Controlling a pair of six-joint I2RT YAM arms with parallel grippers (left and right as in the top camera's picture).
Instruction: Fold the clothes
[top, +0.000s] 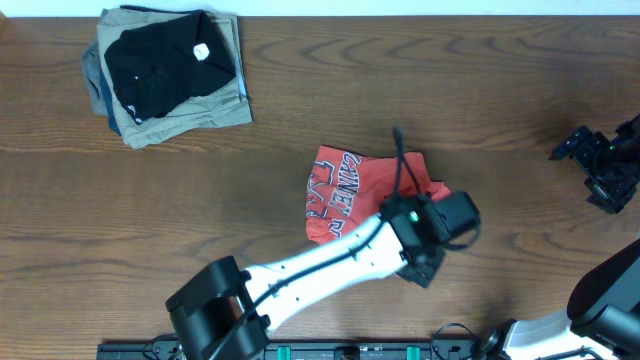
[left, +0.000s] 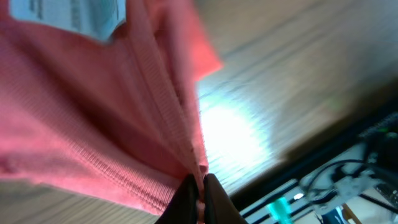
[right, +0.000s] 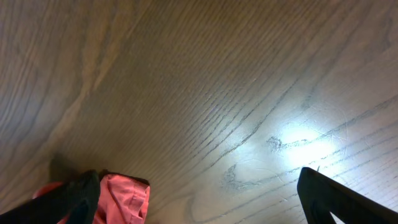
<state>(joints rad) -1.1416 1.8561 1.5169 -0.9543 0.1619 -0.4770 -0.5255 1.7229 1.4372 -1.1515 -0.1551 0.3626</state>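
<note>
At the far left corner of the table (top: 330, 70) you have a stack of folded garments (top: 170, 75). A black garment (top: 160, 62) lies on top, matte and roughly square, with a small white tag (top: 201, 51). Khaki cloth (top: 190, 118) and a sliver of blue cloth (top: 93, 80) stick out from under it.

Near the middle lies the red-orange T-shirt (top: 340, 195), bunched into a rumpled, uneven heap rather than spread flat. White block lettering with dark outlines runs crookedly across its left side. In the left wrist view the fabric is a soft knit with a ribbed band and a line of stitching along the hem, and a white neck tag (left: 68, 14) sits at the top.

Your white left arm (top: 320, 262) reaches in from the lower left to the shirt's right edge. There the left gripper (left: 200, 185) is clenched, its dark fingers pinching a fold of the ribbed red-orange edge.

At the far right, the right gripper (right: 198, 173) hangs well apart from the shirt with its black fingers spread wide and nothing between them. A patch of red-orange shows low in its wrist view, beside one finger. That patch does not touch the finger.

The tabletop is dark brown with a long wood grain, smooth enough to throw back a bright glare. A pale strip runs beyond its far edge, and a black rail with green fittings (top: 300, 351) runs along the near edge.
</note>
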